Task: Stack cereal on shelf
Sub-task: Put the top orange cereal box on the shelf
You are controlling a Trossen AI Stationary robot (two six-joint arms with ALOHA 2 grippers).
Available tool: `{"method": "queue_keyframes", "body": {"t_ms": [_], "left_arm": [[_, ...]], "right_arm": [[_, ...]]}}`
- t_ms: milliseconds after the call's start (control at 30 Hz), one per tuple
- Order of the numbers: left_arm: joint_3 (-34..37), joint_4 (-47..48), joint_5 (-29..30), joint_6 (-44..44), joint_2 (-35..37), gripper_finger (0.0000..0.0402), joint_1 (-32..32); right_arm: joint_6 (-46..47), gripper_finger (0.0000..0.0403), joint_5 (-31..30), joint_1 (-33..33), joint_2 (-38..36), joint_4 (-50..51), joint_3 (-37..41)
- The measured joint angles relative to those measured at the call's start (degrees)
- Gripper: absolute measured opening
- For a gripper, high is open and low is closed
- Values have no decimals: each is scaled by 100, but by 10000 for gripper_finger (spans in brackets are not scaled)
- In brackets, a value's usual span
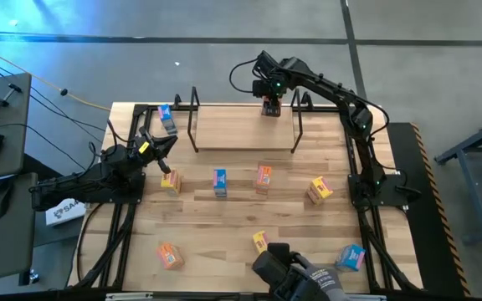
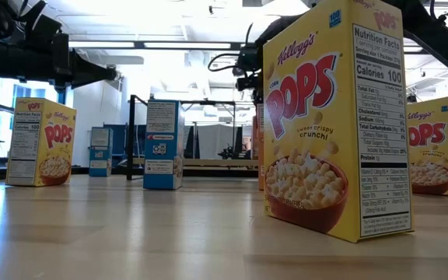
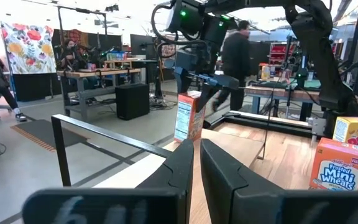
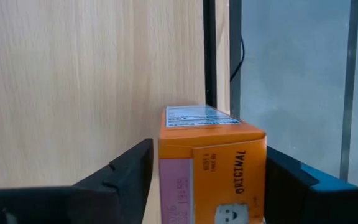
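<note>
high view: the right gripper (image 1: 270, 102) hangs over the shelf (image 1: 241, 134) at its back edge, near the right end, around an orange cereal box (image 1: 270, 107).
right wrist view: the box (image 4: 211, 168) stands upright between the spread fingers (image 4: 126, 171), a gap showing only on the left side.
left wrist view: the left gripper (image 3: 196, 174) is closed and empty, off the shelf's left end.

Right arm stretched to the table's far edge, wrist bent down, right gripper (image 1: 270, 106) pointing at the surface. Its fingers (image 4: 126, 171) stand apart, one each side of an orange box (image 4: 211, 167).

Left arm low along the left side, left gripper (image 1: 162, 149) closed, fingers (image 3: 179, 171) nearly touching, empty.
</note>
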State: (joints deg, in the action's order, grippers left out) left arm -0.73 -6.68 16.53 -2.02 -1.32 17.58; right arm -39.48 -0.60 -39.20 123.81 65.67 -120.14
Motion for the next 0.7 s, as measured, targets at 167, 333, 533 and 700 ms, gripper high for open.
{"method": "queue_keyframes", "body": {"t_ms": [167,333,533,700], "left_arm": [[0,0,-7,28,0,21,2],[0,-1,-9,35,-1,21,2],[0,-4,-9,56,0,21,1],[0,-7,-10,137,0,21,1]], "right_arm": [[-25,249,-1,0,0,2,0],[-76,250,72,-2,0,2,0],[-107,250,90,-2,0,46,-10],[-107,250,107,-2,7,193,-307]]}}
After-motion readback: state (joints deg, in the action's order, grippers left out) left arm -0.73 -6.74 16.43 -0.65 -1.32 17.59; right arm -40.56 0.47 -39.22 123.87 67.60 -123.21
